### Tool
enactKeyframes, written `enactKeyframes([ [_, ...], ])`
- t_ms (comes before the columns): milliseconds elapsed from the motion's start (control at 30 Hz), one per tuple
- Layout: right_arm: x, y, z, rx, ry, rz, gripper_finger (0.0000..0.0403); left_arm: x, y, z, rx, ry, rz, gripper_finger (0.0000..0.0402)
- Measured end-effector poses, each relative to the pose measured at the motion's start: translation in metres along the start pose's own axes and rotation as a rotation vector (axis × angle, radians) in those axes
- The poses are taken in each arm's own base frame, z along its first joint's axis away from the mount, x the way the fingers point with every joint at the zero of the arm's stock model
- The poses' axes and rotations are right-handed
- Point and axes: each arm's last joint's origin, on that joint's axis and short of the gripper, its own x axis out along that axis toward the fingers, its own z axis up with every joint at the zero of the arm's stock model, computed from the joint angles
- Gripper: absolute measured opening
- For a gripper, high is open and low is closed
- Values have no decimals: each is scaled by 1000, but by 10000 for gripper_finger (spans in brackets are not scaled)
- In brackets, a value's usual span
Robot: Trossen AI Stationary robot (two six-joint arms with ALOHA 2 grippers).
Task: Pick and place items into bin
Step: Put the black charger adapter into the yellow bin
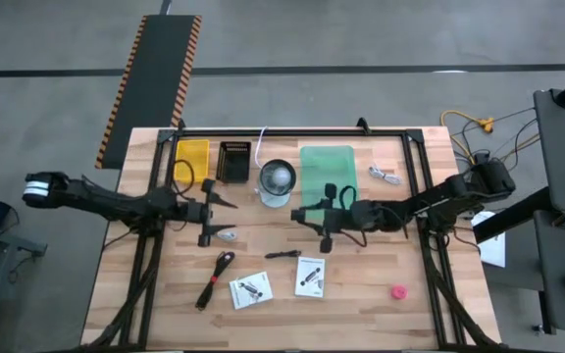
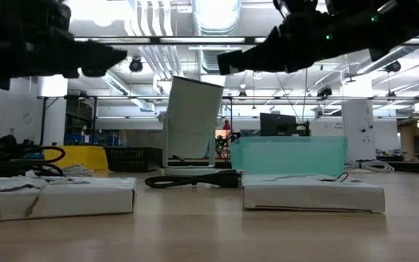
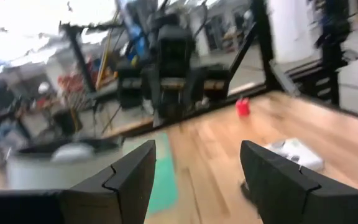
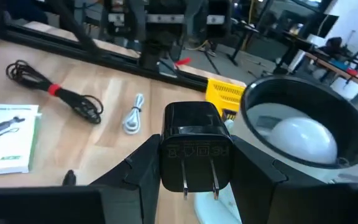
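On the wooden table (image 1: pixel 361 294) are two white packets with black print, one (image 1: pixel 251 289) lying left of the other (image 1: pixel 311 276), plus one red knob (image 1: pixel 398 291) and one coiled black cable with a red tie (image 1: pixel 215 278). Also loose are one small black tool (image 1: pixel 282 254), one white cable bundle (image 4: pixel 133 114) and one silver metal piece (image 1: pixel 385 176); one black plug adapter (image 4: pixel 196 147) is held in the right gripper. Along the back stand four things: one yellow bin (image 1: pixel 191 158), one black bin (image 1: pixel 234 161), one white lamp (image 1: pixel 277 180) and one green bin (image 1: pixel 326 167).
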Motion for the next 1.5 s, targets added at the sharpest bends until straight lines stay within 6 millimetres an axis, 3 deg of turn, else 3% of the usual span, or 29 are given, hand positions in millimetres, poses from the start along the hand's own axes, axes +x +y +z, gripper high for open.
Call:
enactKeyframes([
  [467,-2,1,-1,-17,-11,39,139,21,-1,-12,94,-41,1,219],
  [867,-3,1,-1,-9,-9,40,139,89,8,-7,107,-53,6,219],
  [1067,-3,2,-3,-11,-4,41,139,118,9,-16,101,-25,-3,219],
  [1300,-3,2,-3,-9,-3,43,139,138,11,-17,103,-35,2,219],
  [1500,-4,2,-4,-9,-1,44,139,142,10,-22,100,-19,-4,219],
])
